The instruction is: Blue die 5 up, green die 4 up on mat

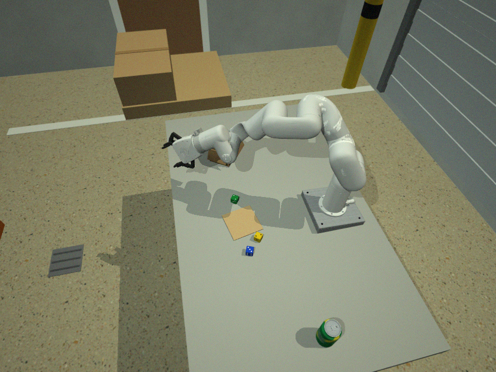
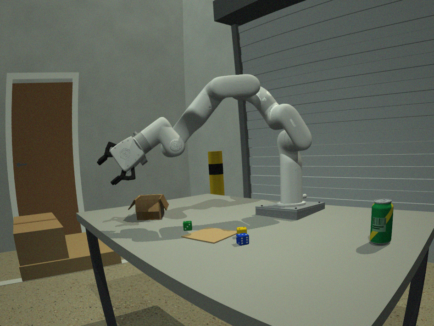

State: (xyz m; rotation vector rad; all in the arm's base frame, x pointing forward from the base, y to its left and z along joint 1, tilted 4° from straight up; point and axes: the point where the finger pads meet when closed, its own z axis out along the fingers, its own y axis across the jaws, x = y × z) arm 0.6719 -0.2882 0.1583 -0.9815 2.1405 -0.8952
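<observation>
A tan cardboard mat (image 1: pixel 241 222) (image 2: pixel 209 234) lies flat on the grey table. The green die (image 1: pixel 234 198) (image 2: pixel 187 225) sits on the table just off the mat's far corner. The yellow die (image 1: pixel 258 237) (image 2: pixel 241 230) sits on the table by the mat's near right edge. The blue die (image 1: pixel 249 251) (image 2: pixel 242 238) sits next to it, further from the mat. None of the dice is on the mat. My gripper (image 1: pixel 173 152) (image 2: pixel 110 169) is open and empty. It hangs high above the table's far left edge, well away from the dice.
A small open cardboard box (image 1: pixel 219 159) (image 2: pixel 149 206) stands on the table under my forearm. A green can (image 1: pixel 328 332) (image 2: pixel 381 222) stands at the table's near end. My arm's base (image 1: pixel 332 210) is bolted at the right edge. Large boxes (image 1: pixel 160 74) stand on the floor behind.
</observation>
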